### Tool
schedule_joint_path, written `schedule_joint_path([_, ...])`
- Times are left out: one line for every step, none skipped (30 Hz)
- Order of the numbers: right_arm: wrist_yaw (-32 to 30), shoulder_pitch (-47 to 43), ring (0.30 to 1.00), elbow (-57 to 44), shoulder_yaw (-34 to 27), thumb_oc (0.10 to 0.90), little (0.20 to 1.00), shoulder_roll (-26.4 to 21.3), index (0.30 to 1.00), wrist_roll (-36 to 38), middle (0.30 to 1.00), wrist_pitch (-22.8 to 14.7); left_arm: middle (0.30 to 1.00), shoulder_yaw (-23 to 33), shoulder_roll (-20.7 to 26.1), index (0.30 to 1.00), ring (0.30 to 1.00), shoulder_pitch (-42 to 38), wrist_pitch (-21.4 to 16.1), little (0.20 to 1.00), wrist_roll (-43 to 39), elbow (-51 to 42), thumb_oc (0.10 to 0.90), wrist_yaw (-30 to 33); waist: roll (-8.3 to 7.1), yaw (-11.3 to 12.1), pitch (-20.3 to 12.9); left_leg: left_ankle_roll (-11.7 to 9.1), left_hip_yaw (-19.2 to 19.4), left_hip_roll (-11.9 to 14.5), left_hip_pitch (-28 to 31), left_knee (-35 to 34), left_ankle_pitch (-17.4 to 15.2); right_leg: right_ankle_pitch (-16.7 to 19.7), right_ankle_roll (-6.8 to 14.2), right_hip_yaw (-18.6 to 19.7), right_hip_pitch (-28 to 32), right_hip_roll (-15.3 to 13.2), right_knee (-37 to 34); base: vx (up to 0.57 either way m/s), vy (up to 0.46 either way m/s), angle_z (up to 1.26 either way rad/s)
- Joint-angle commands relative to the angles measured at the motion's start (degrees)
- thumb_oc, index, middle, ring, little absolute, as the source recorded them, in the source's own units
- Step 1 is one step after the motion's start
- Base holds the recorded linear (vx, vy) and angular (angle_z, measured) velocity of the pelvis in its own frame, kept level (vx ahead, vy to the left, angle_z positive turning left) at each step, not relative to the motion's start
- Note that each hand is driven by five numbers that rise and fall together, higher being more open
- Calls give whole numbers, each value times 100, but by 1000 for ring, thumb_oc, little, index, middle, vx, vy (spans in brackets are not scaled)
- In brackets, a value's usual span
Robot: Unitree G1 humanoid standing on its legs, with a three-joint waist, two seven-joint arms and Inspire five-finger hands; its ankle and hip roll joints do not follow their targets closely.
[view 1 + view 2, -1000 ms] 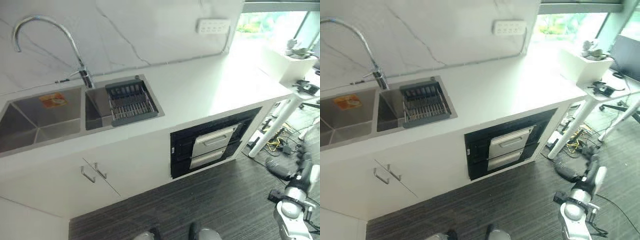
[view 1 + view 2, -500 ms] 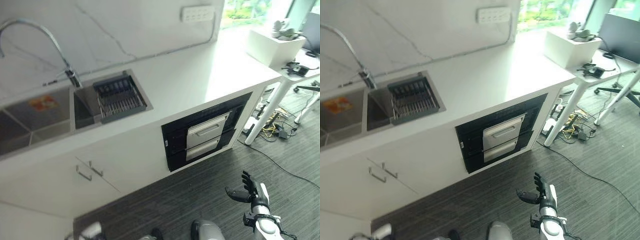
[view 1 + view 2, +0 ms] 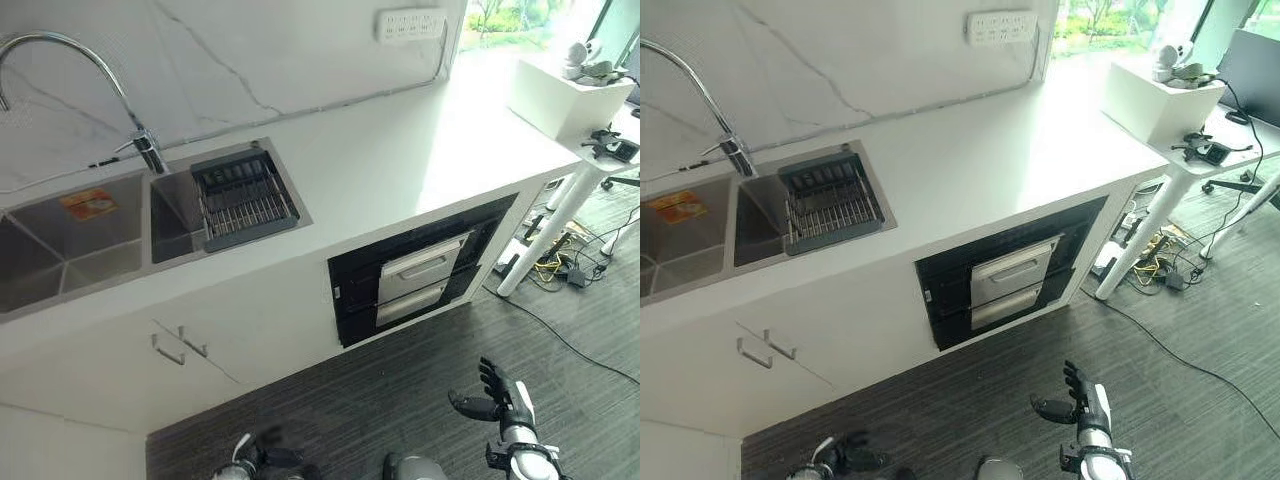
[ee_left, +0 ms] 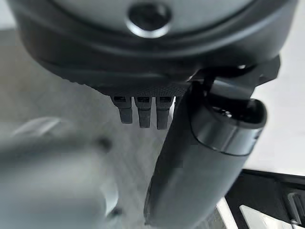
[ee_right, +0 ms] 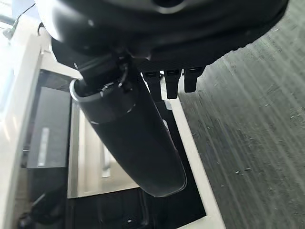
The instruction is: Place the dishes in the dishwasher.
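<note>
The dishwasher [image 3: 428,278] sits shut in the front of the bench [image 3: 400,160], a dark panel with two silver drawer fronts stacked one over the other, their long handles running level along the bench front. The dishes, as far as can be told, are in the dark rack [image 3: 243,197] set in the right basin of the sink [image 3: 90,245], up on the bench and well to the left of the dishwasher; what lies in the rack is too small to make out.

The right robot hand [image 3: 497,400] hangs low over the floor [image 3: 400,400] with straight, spread fingers and holds nothing; its wrist view shows the thumb out and the fingers straight, the dishwasher's panel past them. The dishwasher lies ahead of it, up and a little to its left, apart from it. The left robot hand [image 3: 265,460] shows at the lower edge, low by the floor; in its wrist view the fingers are straight and empty, though the head views are too blurred to confirm.

By my judgement the right robot hand is the nearer to the dishwasher's handles, and the left lies more nearly below the rack, so the drawer pull falls to the right and the reach to the rack to the left
</note>
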Motion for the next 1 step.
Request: schedule_joint_path([-76,-210,900,-646,-123,800,900,-70,900,-379,900,-308,900,3,416,900,900,-129,324,900,-499,-591,800,-475,-72,-44,-73,-25,-166,39,-165,636,-1009,-202,539,-28,275,-138,-221,11,69,-1])
